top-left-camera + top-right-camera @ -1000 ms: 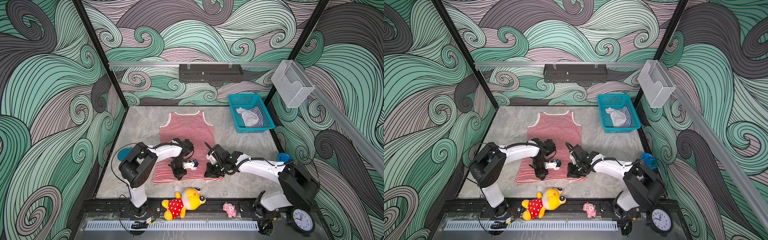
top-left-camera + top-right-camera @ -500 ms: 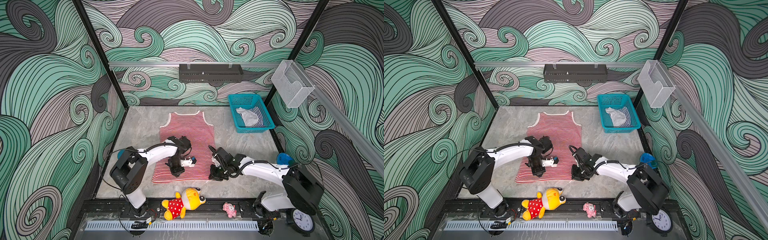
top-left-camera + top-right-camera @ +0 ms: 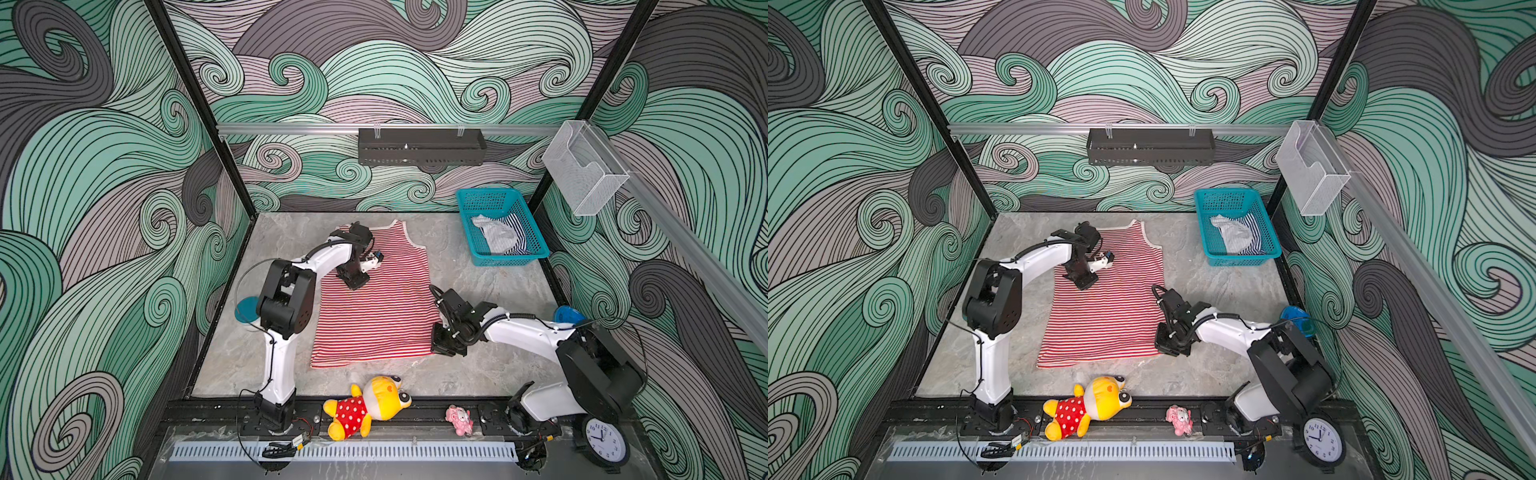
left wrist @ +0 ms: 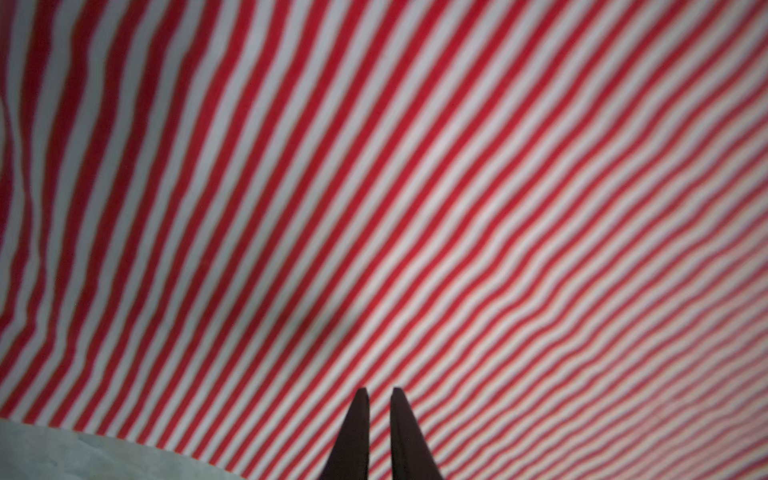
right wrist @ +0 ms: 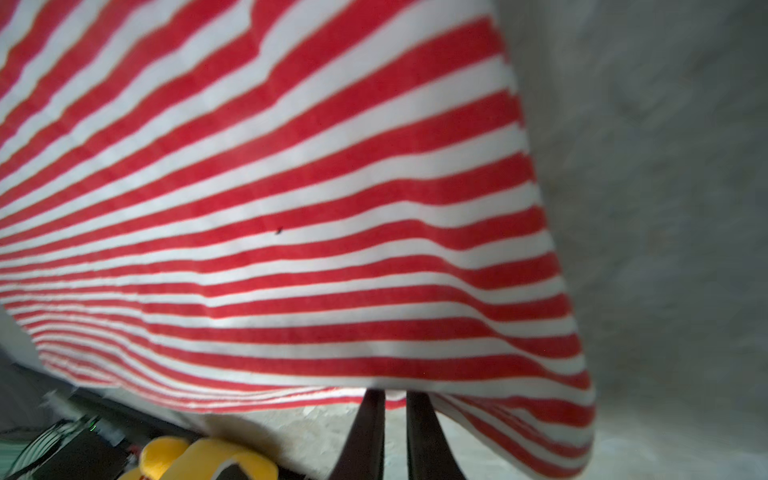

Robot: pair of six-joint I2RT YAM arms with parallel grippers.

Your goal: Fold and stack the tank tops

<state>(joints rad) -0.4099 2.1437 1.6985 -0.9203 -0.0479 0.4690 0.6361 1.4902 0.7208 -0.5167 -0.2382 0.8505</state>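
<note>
The red-and-white tank top [image 3: 374,316] [image 3: 1104,320] lies spread flat on the grey table, neck toward the back wall. My left gripper [image 3: 355,284] [image 3: 1081,282] hovers over its far left part, near the armhole. In the left wrist view this gripper [image 4: 380,390] has its jaws almost together, with flat stripes beyond and nothing pinched. My right gripper [image 3: 440,347] [image 3: 1165,345] is at the near right hem corner. In the right wrist view it [image 5: 392,392] is shut on the hem, which is lifted slightly. The navy-and-white tank top [image 3: 517,232] [image 3: 1252,232] lies crumpled in the basket.
The teal basket [image 3: 507,261] stands at the back right. A yellow plush toy in a red dotted dress [image 3: 365,409], a small pink toy [image 3: 459,419] and a clock [image 3: 604,442] sit along the front rail. A black rack [image 3: 419,147] hangs on the back wall.
My left gripper has travelled from near the hem up the shirt toward the armhole. My right gripper has slid slightly outward to the hem's right corner.
</note>
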